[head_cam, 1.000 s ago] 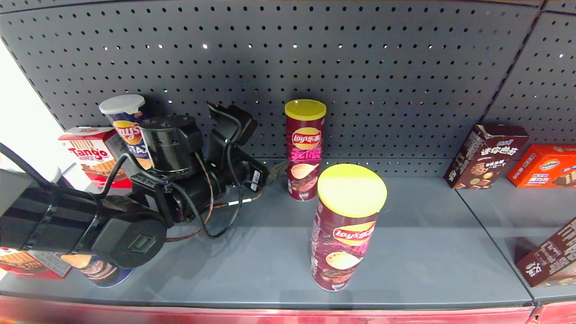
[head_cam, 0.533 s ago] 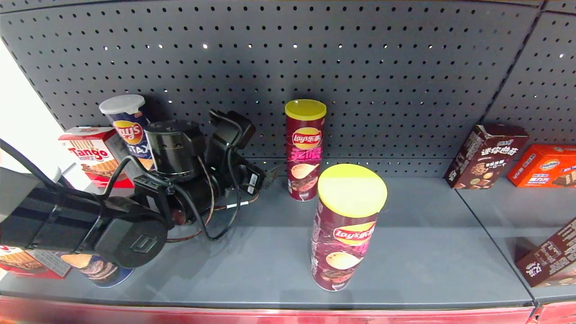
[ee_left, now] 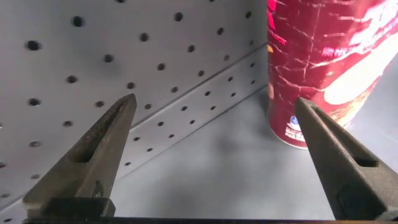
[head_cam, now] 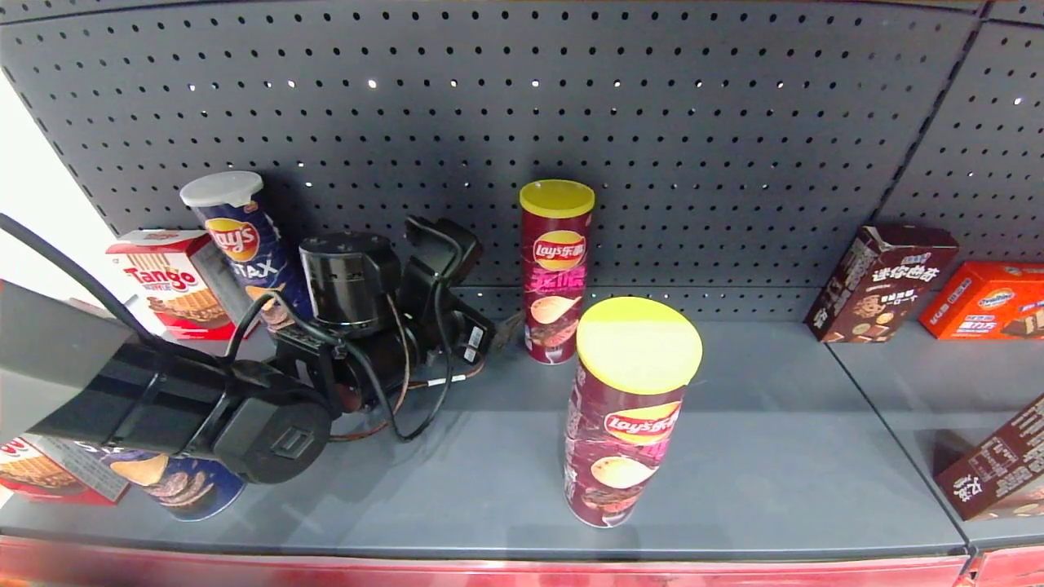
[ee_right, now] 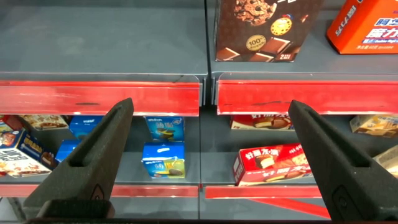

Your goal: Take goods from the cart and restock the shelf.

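Compared with half a second ago, the left arm has swung to the right along the grey shelf (head_cam: 775, 456), uncovering more of the blue chip can with a white lid (head_cam: 245, 236) beside the wafer box (head_cam: 167, 281). The left gripper (head_cam: 507, 324) (ee_left: 214, 99) now lies closer to the rear crimson chip can (head_cam: 556, 273) (ee_left: 323, 62), its fingers spread wide and holding nothing, with the can's base just beside one finger. That can stands upright against the perforated back panel (head_cam: 652, 122) and appears a touch further right than before. The front crimson chip can (head_cam: 624, 416), also yellow-lidded, stands upright near the shelf's front edge, unmoved. To the right sit a brown chocolate box (head_cam: 885, 281) and an orange box (head_cam: 987, 297). A red price rail (head_cam: 489, 571) runs along the shelf front. The right gripper (ee_right: 210, 102) hangs open and empty before lower shelves stocked with small blue boxes (ee_right: 165, 158) and a red box (ee_right: 270, 165)
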Robot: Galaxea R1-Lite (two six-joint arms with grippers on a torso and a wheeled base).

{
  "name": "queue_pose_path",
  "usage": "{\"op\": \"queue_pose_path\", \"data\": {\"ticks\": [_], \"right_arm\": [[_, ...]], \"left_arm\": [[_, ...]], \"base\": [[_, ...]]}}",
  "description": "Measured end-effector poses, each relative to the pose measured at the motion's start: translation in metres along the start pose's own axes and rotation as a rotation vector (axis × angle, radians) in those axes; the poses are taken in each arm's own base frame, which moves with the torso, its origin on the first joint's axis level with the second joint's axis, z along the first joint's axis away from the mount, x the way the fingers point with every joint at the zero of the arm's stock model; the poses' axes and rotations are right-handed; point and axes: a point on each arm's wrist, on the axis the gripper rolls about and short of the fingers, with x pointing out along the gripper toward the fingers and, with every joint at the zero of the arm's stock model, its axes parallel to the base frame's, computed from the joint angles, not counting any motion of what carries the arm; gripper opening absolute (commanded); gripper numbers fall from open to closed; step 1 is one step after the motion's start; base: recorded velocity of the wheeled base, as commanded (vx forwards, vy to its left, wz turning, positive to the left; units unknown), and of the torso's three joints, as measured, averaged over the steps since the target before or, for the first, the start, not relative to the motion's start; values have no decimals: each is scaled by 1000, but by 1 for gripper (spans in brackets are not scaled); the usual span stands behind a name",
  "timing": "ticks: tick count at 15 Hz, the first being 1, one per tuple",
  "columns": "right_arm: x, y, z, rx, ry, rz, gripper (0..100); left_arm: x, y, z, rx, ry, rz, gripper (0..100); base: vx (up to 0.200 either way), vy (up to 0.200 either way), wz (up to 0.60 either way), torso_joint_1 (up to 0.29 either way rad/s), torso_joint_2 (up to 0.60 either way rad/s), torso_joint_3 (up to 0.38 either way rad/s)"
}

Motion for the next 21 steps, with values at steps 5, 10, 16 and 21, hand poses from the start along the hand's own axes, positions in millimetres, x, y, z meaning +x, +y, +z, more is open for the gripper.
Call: {"op": "queue_pose_path", "data": {"ticks": [5, 10, 16, 21], "right_arm": [[0, 0, 0, 0, 0, 0, 100], [0, 0, 0, 0, 0, 0, 100], [0, 0, 0, 0, 0, 0, 100], [0, 0, 0, 0, 0, 0, 100]], "left_arm": [[4, -8, 0, 1, -3, -18, 100], [-3, -7, 3, 2, -7, -13, 100], [-57, -9, 48, 12, -129, -23, 100], [-105, -19, 87, -5, -270, -36, 100]], "base": [[0, 0, 0, 0, 0, 0], [0, 0, 0, 0, 0, 0], [0, 0, 0, 0, 0, 0], [0, 0, 0, 0, 0, 0]]}}
